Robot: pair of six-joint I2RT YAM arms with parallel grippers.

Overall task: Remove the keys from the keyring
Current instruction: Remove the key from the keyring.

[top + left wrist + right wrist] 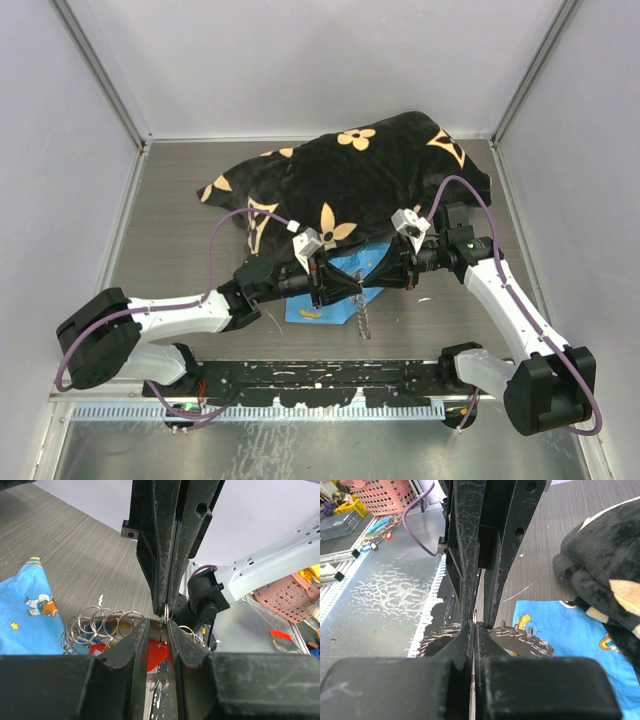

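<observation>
The keyring [100, 622], a coil of thin silvery loops, hangs between my two grippers above the blue patterned cloth [300, 305]. My right gripper [388, 274] is shut on it. Its black fingers [167, 555] come down from above in the left wrist view and pinch a thin loop [165, 614]. Loops of the keyring [437, 632] spread to both sides of the right gripper [474, 630]. My left gripper [163, 640] faces it with a narrow gap between its pads. A key's red head [159, 652] shows in that gap, and the pads do not visibly touch it. A strand of the keyring [362, 322] dangles below.
A black plush blanket [350, 180] with tan flowers lies behind the grippers, partly over the cloth. A small orange-yellow print shows at the cloth's near edge. White walls enclose the table on three sides. A pink basket [290, 597] stands off the table.
</observation>
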